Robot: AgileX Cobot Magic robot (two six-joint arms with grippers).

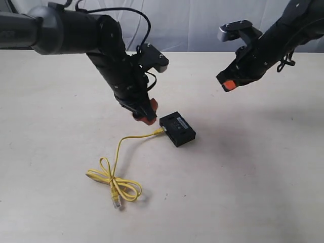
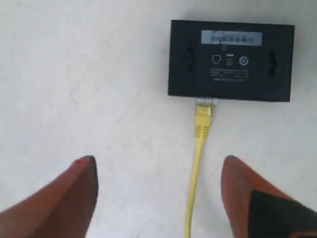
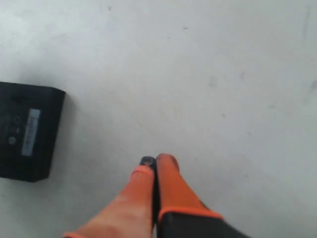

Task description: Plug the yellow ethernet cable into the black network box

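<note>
I'm working in what is looking like a robotics lab: a pale table (image 1: 263, 197) is sitting before a white curtain (image 1: 192, 25) (wrinkled, backdrop-like), the left arm (image 1: 104, 50) and right arm (image 1: 283, 35) hanging over it.

The worktop (image 1: 253, 192) is a wide, flat surface of pale cream colour, matt and without any pattern. It fills nearly the whole exterior view. Seen from close in the wrist views, it looks more grey-white and carries a few small dark specks (image 3: 184, 28) and faint scuff marks. A soft shadow (image 1: 228, 136) lies on it near the middle. Behind its far edge stands a pale bluish-white backdrop (image 1: 192, 25) with light folds, which looks like cloth.
</note>
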